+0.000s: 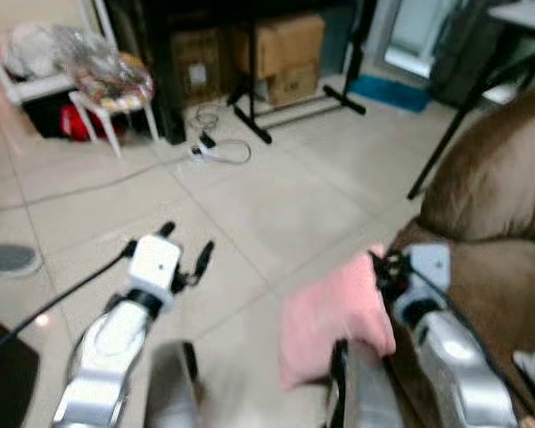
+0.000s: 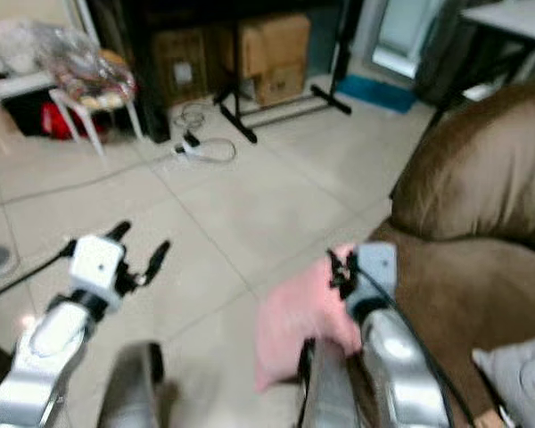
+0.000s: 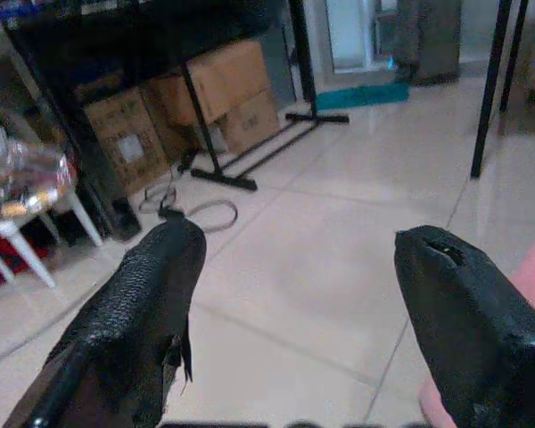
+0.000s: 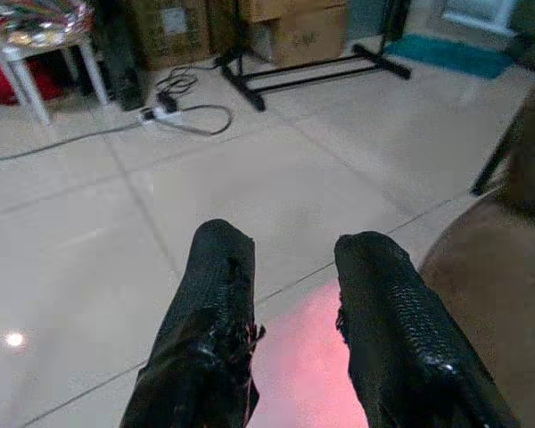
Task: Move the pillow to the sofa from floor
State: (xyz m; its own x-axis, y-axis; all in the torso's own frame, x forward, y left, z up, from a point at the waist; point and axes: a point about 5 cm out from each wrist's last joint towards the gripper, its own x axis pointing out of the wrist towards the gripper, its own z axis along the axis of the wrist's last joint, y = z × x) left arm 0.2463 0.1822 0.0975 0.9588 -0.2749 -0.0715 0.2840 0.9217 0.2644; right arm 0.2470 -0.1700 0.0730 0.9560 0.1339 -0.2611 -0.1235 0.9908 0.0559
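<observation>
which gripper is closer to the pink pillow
Right. The right gripper is at the pillow's upper edge, beside the sofa, seemingly touching it. The left gripper is open over bare floor, well off to the pillow's left.

The pink pillow (image 1: 334,321) sits against the brown sofa (image 1: 499,267), its near edge covered by the right arm and a blurred dark shape. Beside the sofa, the right gripper (image 1: 381,264) is a smeared dark knot, but the right wrist view shows its fingers open. The sofa itself runs off the frame's edge. Far from the sofa, the heap on the white stool (image 1: 111,89) is too blurred to identify.
</observation>
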